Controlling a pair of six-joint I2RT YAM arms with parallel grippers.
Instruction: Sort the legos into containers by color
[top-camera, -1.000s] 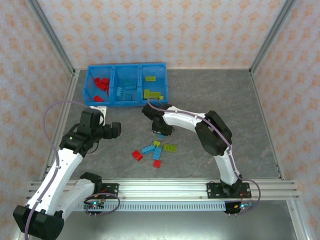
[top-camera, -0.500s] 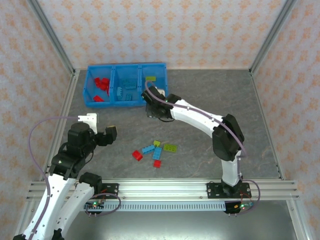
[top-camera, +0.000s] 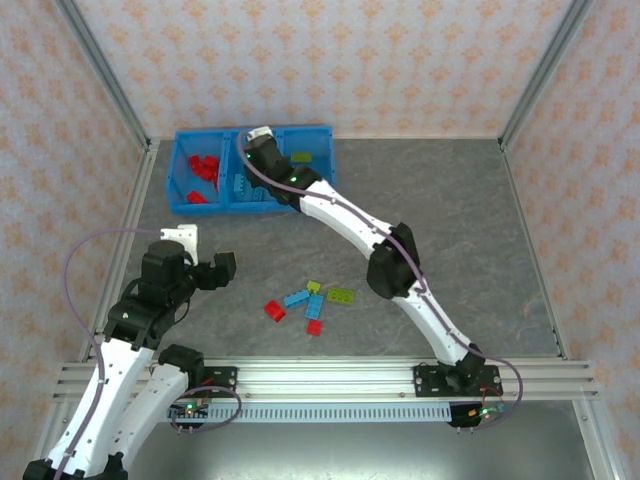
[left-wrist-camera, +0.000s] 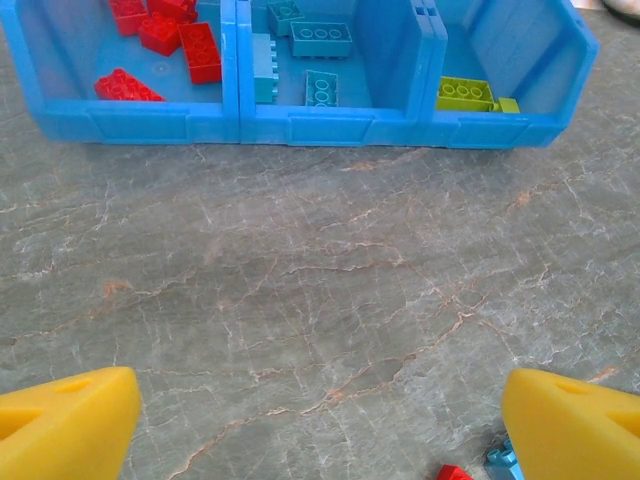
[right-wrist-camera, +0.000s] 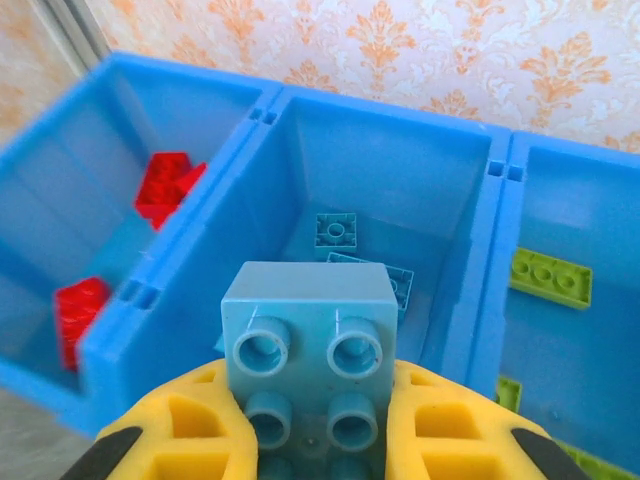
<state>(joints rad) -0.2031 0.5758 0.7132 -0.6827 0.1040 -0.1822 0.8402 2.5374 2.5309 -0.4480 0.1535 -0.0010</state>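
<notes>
My R gripper (right-wrist-camera: 310, 445) is shut tight on one light blue brick (right-wrist-camera: 305, 310). My yellow fingers (right-wrist-camera: 190, 425) press it from both sides, and its studs face the wrist cam. The gripper hangs over the mid box of the blue tray (top-camera: 250, 207), w/ my R arm (top-camera: 345, 220) stretched far out across the table (top-camera: 450, 200).

The tray sits at the far left corner of the table. It has 3 boxes side by side w/ thin walls between them. Red bricks (left-wrist-camera: 160, 35) are in the left box, blue bricks (left-wrist-camera: 320, 40) in the mid box & green bricks (left-wrist-camera: 465, 93) in the right box.

My L gripper (left-wrist-camera: 318, 425) is wide open, w/ just bare table between its fingers. It hangs near the left edge of the table and points at the tray's front wall, well apart from it.

Six loose bricks (top-camera: 315, 305) lie in a small bunch on the table, about mid & closer to the near edge: 2 red, 2 blue, 2 green. They lie to the right of my L gripper, not touching it.
</notes>
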